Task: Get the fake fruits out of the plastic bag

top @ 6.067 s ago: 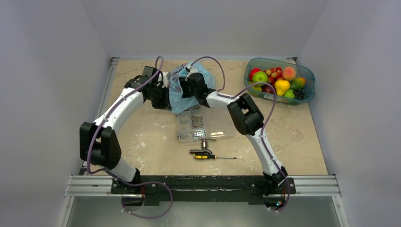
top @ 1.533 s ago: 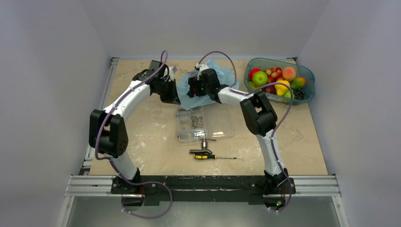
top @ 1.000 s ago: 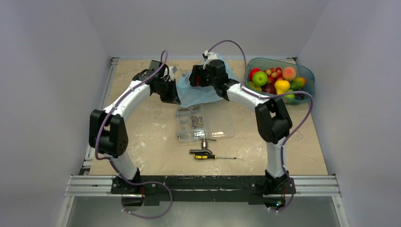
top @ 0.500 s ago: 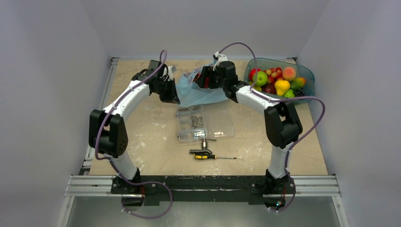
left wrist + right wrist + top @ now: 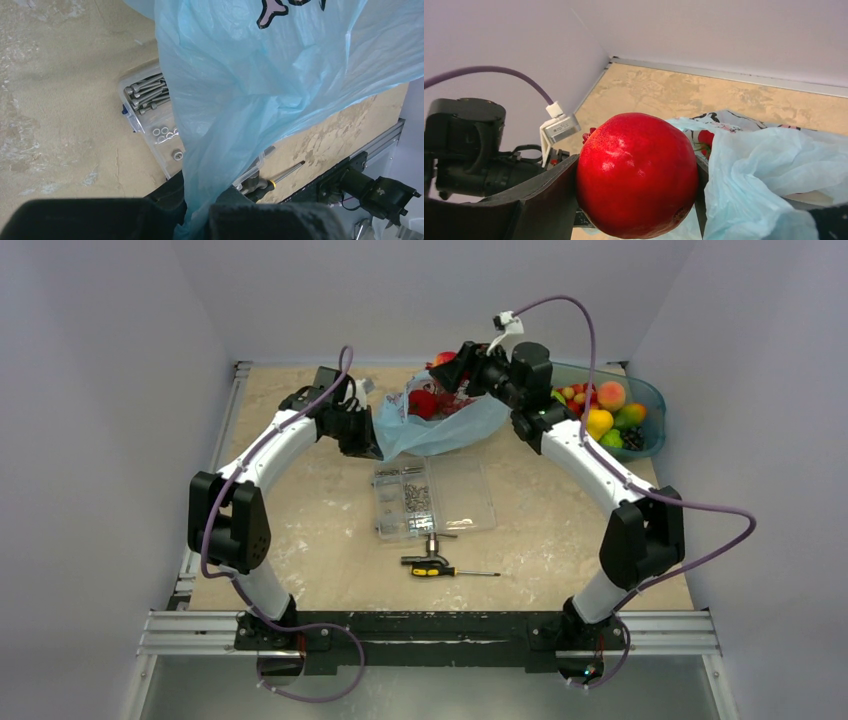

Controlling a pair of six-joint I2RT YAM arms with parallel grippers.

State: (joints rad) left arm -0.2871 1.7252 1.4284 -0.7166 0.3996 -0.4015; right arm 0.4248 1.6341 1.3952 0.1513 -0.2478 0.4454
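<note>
The light blue plastic bag (image 5: 445, 428) lies at the back of the table with its mouth open. My left gripper (image 5: 362, 432) is shut on the bag's left edge; in the left wrist view the film (image 5: 250, 75) runs down between its fingers (image 5: 200, 220). My right gripper (image 5: 447, 368) is shut on a glossy red round fruit (image 5: 443, 359), held above the bag's far side. In the right wrist view this fruit (image 5: 636, 172) fills the gap between the fingers. Another red fruit (image 5: 422, 404) lies inside the bag, also seen in the right wrist view (image 5: 706, 137).
A teal tub (image 5: 640, 390) full of mixed fruits stands at the back right, just behind my right arm. A clear compartment box of screws (image 5: 432, 498) lies in front of the bag, with a screwdriver (image 5: 440, 570) nearer the front. The box also shows in the left wrist view (image 5: 150, 100).
My right gripper has come up out of the bag with the red fruit and moved right. The bag has sagged open, showing a red fruit inside. The left arm has moved a little to the right.
</note>
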